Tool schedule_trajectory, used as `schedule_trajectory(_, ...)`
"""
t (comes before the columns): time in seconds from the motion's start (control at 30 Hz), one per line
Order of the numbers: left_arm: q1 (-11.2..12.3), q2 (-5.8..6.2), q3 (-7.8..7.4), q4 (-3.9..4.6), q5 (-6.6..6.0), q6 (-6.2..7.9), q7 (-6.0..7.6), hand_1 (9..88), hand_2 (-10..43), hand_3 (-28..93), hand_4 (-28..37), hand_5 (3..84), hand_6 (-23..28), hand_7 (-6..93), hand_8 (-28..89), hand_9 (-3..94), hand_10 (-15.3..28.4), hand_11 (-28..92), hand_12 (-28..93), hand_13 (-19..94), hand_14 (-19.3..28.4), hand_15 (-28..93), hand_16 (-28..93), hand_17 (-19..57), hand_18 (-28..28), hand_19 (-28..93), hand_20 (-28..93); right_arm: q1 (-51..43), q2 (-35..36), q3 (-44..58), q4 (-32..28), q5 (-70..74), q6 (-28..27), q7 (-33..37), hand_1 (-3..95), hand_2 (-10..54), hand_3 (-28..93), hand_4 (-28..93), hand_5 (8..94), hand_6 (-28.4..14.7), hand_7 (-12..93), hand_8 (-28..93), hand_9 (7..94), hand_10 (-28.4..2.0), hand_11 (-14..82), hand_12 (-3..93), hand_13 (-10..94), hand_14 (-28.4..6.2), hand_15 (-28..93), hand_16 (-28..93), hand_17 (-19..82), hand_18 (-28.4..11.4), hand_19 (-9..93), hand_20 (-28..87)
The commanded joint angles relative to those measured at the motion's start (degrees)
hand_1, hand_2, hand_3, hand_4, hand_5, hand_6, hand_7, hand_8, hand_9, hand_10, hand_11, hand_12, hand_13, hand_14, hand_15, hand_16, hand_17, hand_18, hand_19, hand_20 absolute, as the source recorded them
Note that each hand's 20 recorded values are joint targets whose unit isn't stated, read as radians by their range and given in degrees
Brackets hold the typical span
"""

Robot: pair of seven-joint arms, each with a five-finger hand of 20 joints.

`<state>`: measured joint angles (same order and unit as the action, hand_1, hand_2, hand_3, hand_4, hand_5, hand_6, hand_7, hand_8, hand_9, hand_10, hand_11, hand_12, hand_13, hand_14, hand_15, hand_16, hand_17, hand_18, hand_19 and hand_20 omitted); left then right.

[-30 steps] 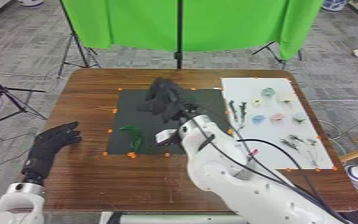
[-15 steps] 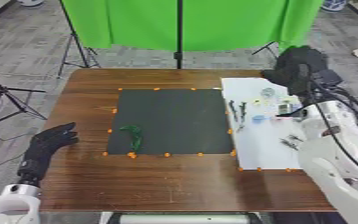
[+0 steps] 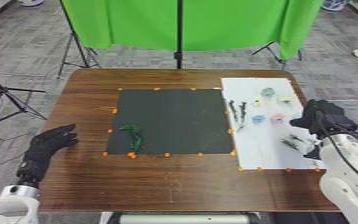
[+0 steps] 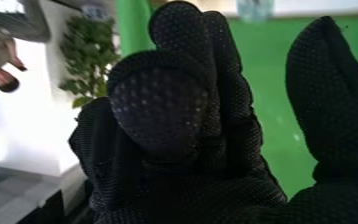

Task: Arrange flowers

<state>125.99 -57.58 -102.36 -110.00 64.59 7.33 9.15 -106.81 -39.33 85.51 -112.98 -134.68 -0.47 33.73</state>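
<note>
Drawn closer, the right hand is wide, thumb apart, by the white sheet.

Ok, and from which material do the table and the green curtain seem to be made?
The table looks like wood, or possibly a wood-look laminate, with a satin finish: its brown top shows streaky grain. The green curtain looks like matte fabric, because it hangs in soft folds.

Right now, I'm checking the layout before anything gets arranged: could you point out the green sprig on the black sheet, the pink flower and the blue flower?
Green sprig (image 3: 136, 136): head view, on its middle stretch.
Pink flower (image 3: 277, 118): head view, on its bloom.
Blue flower (image 3: 258, 119): head view, on its bloom.
</note>
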Motion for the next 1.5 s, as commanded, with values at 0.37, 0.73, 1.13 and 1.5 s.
schedule_trajectory(0.37, 1.16, -0.55, -0.31, -0.28, 0.29, -0.75, -0.52, 32.8, 4.4, 65, -17.3, 47.6, 5.2, 14.3, -7, 47.2, 14.0, 23, 12, 41, 19.0, 28, 0, 10.0, 14.7, 23, 27, -6.64, -0.34, 1.81, 1.54, -0.04, -4.36, -0.06, 37.2, -9.5, 64, -13, 76.4, -3.1, 22, -9, 85.3, -13.5, 26.2, 23.7, 94, -2.8, 50, 33, 62, -14.5, 93, 53)
schedule_trajectory(0.73, 1.16, -0.52, -0.29, -0.35, 0.28, -0.73, -0.52, 32.8, 4.5, 65, -17.4, 47.5, 5.1, 14.3, -7, 47.2, 14.0, 23, 12, 41, 18.9, 28, 0, 10.0, 14.7, 23, 27, -6.39, 0.34, -0.41, 2.88, -1.64, 2.45, 0.55, 55.0, -9.5, 55, -14, 81.1, -2.0, 27, 14, 90.2, -11.7, 30.8, 24.6, 94, -1.7, 56, 29, 65, -13.5, 93, 53)
schedule_trajectory(1.13, 1.90, -0.61, -0.62, -0.75, 0.15, -0.43, -0.76, 32.7, 4.7, 65, -17.4, 47.6, 5.1, 14.4, -7, 47.3, 13.8, 23, 12, 41, 19.0, 28, 0, 10.0, 14.7, 23, 27, -0.46, -2.35, 0.57, -6.19, 4.20, 7.89, 2.61, 56.4, -9.5, 57, -13, 83.0, -1.8, 28, 15, 92.0, -11.6, 32.6, 25.2, 94, -1.2, 59, 26, 67, -12.9, 93, 55)
schedule_trajectory(1.5, 1.12, 0.06, -0.62, -0.50, 0.14, -0.88, -1.16, 32.7, 5.0, 65, -17.4, 47.4, 5.1, 14.3, -7, 47.3, 13.9, 23, 12, 41, 19.0, 28, 0, 9.9, 14.8, 23, 27, 18.57, -10.74, -19.11, -7.50, 4.43, 8.65, 2.08, 56.8, -9.5, 57, -11, 83.9, -2.3, 27, 15, 92.7, -11.8, 32.5, 25.1, 94, -1.1, 60, 25, 68, -12.6, 93, 55)
